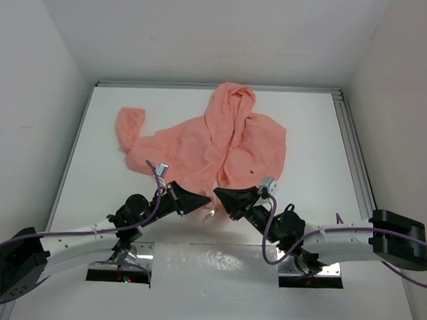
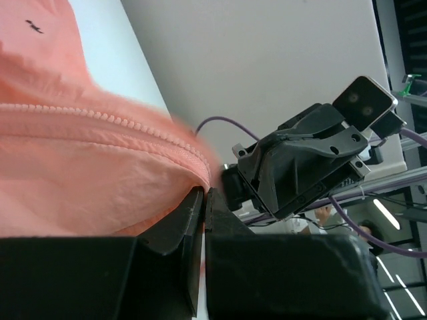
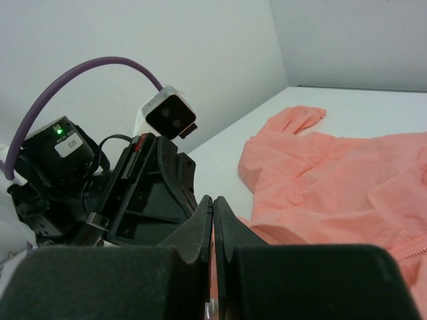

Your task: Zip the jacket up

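left gripper (image 2: 203, 200) pinching jacket (image 1: 221, 143) hem | right gripper (image 3: 213, 207) closed (hold hidden) | zipper (image 2: 113, 119) end blurred

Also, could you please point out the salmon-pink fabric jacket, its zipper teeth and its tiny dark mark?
salmon-pink fabric jacket (image 1: 193, 142): top view, middle of the body.
zipper teeth (image 2: 100, 115): left wrist view, midway along the toothed row.
tiny dark mark (image 1: 252, 171): top view, the speck itself.
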